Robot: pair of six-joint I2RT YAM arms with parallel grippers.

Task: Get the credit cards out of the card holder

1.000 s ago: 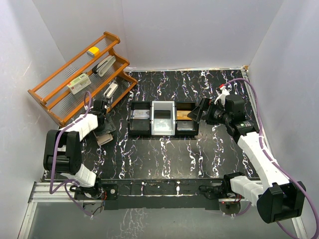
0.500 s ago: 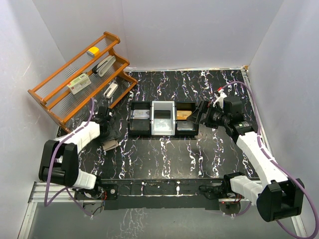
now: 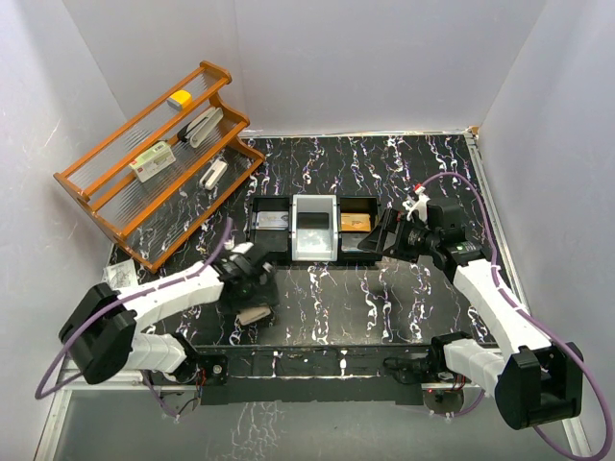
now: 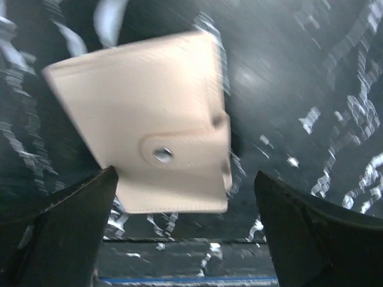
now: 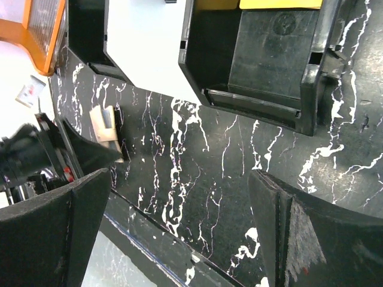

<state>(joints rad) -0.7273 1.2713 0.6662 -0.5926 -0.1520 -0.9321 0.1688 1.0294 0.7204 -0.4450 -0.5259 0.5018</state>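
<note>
Seems unfinished: card holder (image 4: 149, 119) snapped shut, ungripped between wide-open left fingers (image 4: 60, 227); one orange-brown credit card (image 3: 356, 223) in the tray (image 3: 264, 256) just beyond wide-open right fingers (image 5: 54, 233).

Materials and finish, as seen.
Card holder (image 4: 143, 119): beige leather-look, smooth, matt; snap stud (image 4: 162, 155) shiny metal. Tabletop (image 3: 336, 298): black with white marble veining, glossy. Tray (image 3: 254, 230): black and grey plastic, dull sheen. Rack (image 3: 213, 72): varnished orange wood, ribbed clear shelves.
</note>
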